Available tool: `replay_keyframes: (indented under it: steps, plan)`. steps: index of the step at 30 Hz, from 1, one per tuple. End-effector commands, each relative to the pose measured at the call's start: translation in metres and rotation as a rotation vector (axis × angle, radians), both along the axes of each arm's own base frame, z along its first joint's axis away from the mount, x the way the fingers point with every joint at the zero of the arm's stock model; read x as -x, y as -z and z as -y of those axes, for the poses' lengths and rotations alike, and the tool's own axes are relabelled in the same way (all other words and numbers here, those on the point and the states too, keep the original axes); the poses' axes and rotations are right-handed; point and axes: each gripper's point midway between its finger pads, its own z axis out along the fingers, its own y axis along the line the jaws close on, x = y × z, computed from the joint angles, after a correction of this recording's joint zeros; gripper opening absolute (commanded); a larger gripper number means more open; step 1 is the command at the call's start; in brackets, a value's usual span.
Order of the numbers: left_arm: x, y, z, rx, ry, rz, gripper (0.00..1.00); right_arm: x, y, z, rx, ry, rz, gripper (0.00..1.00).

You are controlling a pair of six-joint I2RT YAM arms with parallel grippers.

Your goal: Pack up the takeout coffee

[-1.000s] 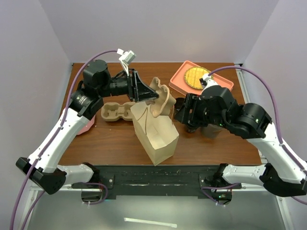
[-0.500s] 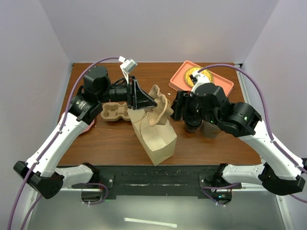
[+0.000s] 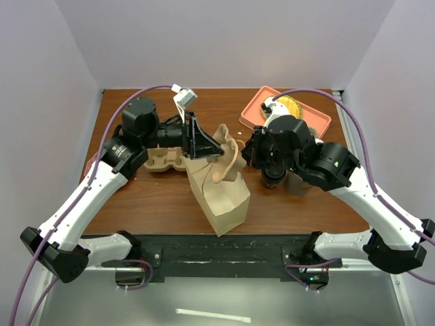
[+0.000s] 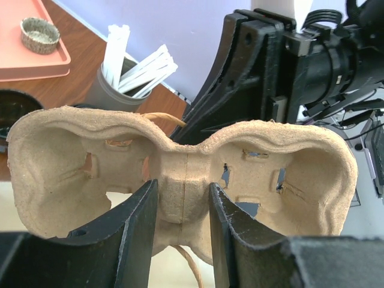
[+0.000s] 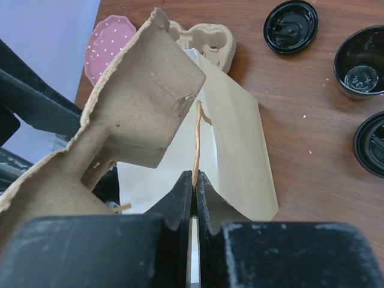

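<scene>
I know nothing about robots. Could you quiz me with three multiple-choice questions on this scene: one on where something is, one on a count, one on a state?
1. Where is the lifted carrier?
A) at the mouth of the bag
B) on the orange tray
C) on the floor
2. How many pulp carriers are there?
A) one
B) two
C) four
3. The right gripper is:
A) wide open
B) pinched shut on the bag
C) holding a cup

1 A: the carrier hangs at the bag's top.
2 B: that one plus a second carrier lying on the table.
3 B: its fingers meet on the bag's handle.
</scene>
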Motion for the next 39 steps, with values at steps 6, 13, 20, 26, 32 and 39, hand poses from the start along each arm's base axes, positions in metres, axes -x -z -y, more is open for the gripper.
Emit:
replay_keyframes:
  steps: [6, 13, 20, 26, 32, 39]
  plan:
    - [0.019, -0.04, 0.011, 0.138, 0.101, 0.104, 0.28, -0.011, -0.019, 0.007, -0.048, 0.086, 0.058, 0.0]
    - [0.025, -0.039, 0.026, 0.135, 0.148, 0.114, 0.28, -0.013, -0.018, 0.006, -0.054, 0.1, 0.052, 0.0]
    - [0.013, -0.014, 0.027, 0.036, 0.091, 0.134, 0.26, -0.013, -0.019, 0.007, -0.057, 0.109, 0.05, 0.0]
    - [0.001, 0.014, 0.012, -0.135, 0.0, 0.142, 0.26, -0.013, -0.022, 0.008, -0.051, 0.108, 0.056, 0.0]
    - [-0.01, 0.035, -0.007, -0.27, -0.093, 0.156, 0.24, -0.014, -0.025, 0.011, -0.043, 0.108, 0.07, 0.0]
    - [-0.017, 0.046, -0.016, -0.347, -0.146, 0.123, 0.24, -0.014, -0.025, 0.013, -0.028, 0.103, 0.079, 0.0]
